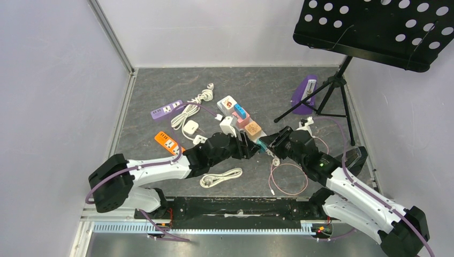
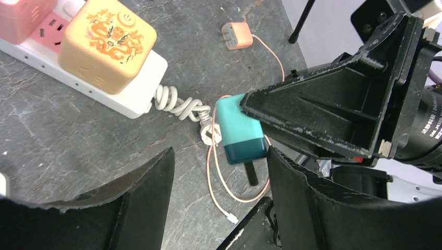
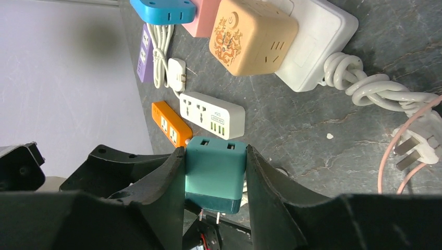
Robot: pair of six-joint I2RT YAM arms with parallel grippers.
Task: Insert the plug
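My right gripper (image 3: 215,159) is shut on a teal plug adapter (image 3: 215,172), its two metal prongs pointing back toward the wrist. It holds the adapter above the table (image 1: 262,143). My left gripper (image 2: 219,166) is open, and the teal adapter (image 2: 240,130) hangs just ahead of it, between its fingers. The white power strip (image 1: 227,103) lies beyond with a tan cube adapter (image 2: 107,44), a pink one and a blue one plugged in. The strip also shows in the right wrist view (image 3: 318,36).
An orange strip (image 1: 167,142), a purple strip (image 1: 167,110) and a small white strip (image 3: 211,114) lie to the left. A pink cable loop (image 1: 289,179) and a white cable (image 1: 220,178) lie near. A music stand tripod (image 1: 332,85) and a purple metronome (image 1: 305,93) stand at the back right.
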